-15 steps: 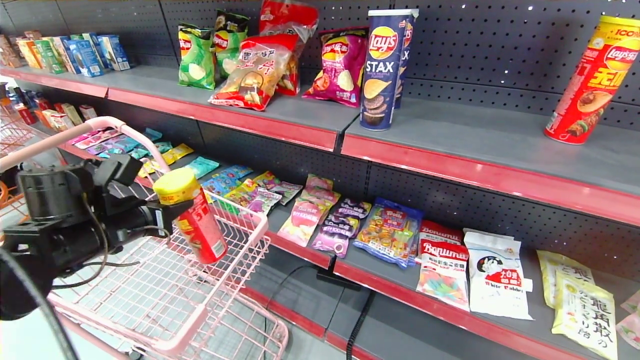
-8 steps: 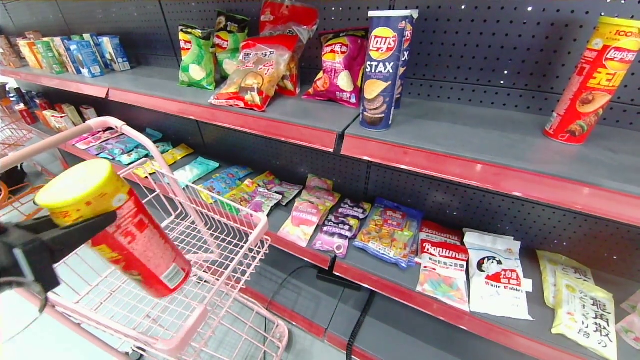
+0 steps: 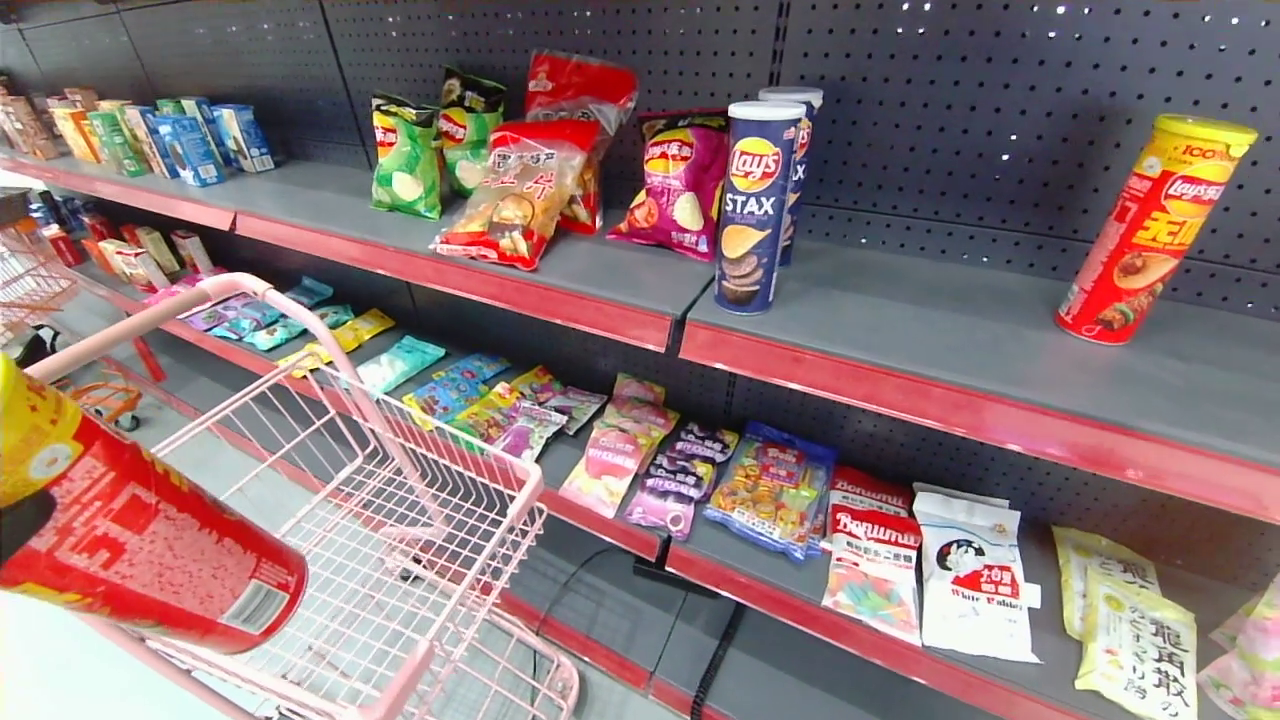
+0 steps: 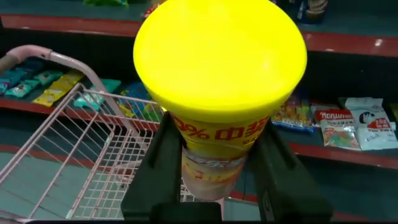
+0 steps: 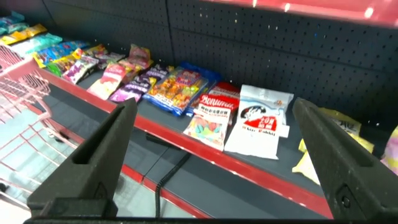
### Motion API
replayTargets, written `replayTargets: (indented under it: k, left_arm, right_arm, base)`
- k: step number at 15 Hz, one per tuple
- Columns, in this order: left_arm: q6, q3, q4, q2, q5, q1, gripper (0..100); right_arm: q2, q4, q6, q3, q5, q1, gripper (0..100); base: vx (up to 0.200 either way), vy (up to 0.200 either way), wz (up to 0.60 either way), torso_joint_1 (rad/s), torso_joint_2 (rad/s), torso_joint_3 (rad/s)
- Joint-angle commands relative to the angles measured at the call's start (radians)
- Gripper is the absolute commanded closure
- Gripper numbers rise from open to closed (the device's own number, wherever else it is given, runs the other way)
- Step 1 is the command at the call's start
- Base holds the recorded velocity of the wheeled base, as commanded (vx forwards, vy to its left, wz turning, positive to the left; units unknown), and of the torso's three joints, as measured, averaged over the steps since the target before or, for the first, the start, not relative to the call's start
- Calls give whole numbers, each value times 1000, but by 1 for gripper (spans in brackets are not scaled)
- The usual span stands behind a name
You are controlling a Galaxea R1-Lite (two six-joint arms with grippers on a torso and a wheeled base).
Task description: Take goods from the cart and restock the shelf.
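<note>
A red chip can with a yellow lid (image 3: pixel 140 545) hangs tilted above the near left corner of the pink cart (image 3: pixel 470 470). In the left wrist view my left gripper (image 4: pixel 219 134) is shut on the chip can (image 4: pixel 217 62), one dark finger on each side below the lid. My right gripper (image 5: pixel 214 109) stands open with nothing in it, facing the lower shelf (image 5: pixel 249 168) of candy bags. The upper shelf (image 3: pixel 900 330) holds a matching red can (image 3: pixel 1150 230) at the right and two blue cans (image 3: pixel 755 205) in the middle.
Chip bags (image 3: pixel 520 170) lean on the upper shelf left of the blue cans, boxes (image 3: pixel 170 140) farther left. Bare grey shelf lies between the blue cans and the red can. Candy bags (image 3: pixel 770 490) cover the lower shelf. The cart basket (image 4: pixel 81 155) sits under the held can.
The left gripper carried the can up out of the cart and nearer the camera, toward the lower left. The head view has tilted, so the shelves sit lower in the picture.
</note>
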Motion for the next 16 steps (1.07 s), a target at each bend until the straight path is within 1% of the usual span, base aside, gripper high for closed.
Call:
replayTargets:
  k: [1, 2, 3, 5, 8, 9, 11, 12, 13, 15, 16]
  left_arm:
    - [0, 2, 0, -34, 3, 0, 100]
    - [0, 0, 0, -40, 14, 2, 100]
    - [3, -7, 3, -44, 58, 5, 100]
    - [3, -3, 3, -44, 65, 3, 100]
    - [3, 2, 2, -46, 61, 0, 100]
    - [26, -4, 2, -40, 61, 0, 100]
    - [37, -4, 3, -44, 49, -4, 100]
    - [64, -1, 5, -43, 51, 6, 100]
    - [84, -1, 5, -44, 52, 8, 100]
    - [103, -1, 5, -54, 52, 9, 100]
    - [106, 0, 5, -57, 52, 9, 100]
  right_arm:
    - [0, 0, 0, 0, 0, 0, 0]
    - [0, 0, 0, 0, 0, 0, 0]
    - [0, -1, 0, 0, 0, 0, 0]
    - [0, -1, 1, 0, 0, 0, 0]
    - [0, -1, 1, 0, 0, 0, 0]
    - [0, -1, 1, 0, 0, 0, 0]
    - [0, 0, 1, 0, 0, 0, 0]
    - [0, -1, 1, 0, 0, 0, 0]
    - [0, -1, 1, 0, 0, 0, 0]
    - [0, -1, 1, 0, 0, 0, 0]
    - [0, -1, 1, 0, 0, 0, 0]
  base:
    - [0, 0, 0, 232, -574, -349]
    - [0, 0, 0, 232, -564, -354]
    - [0, 0, 0, 242, -579, -354]
    - [0, 0, -600, 220, -564, -332]
    - [0, 0, -600, 51, -128, -80]
    - [0, 0, -600, 32, -17, -22]
    - [0, 0, -600, 12, -7, -7]
    - [0, 0, -600, -2, -7, 7]
    - [0, 0, 0, 0, 0, 0]
    - [0, 0, 0, 0, 0, 0]
    - [0, 0, 0, 0, 0, 0]
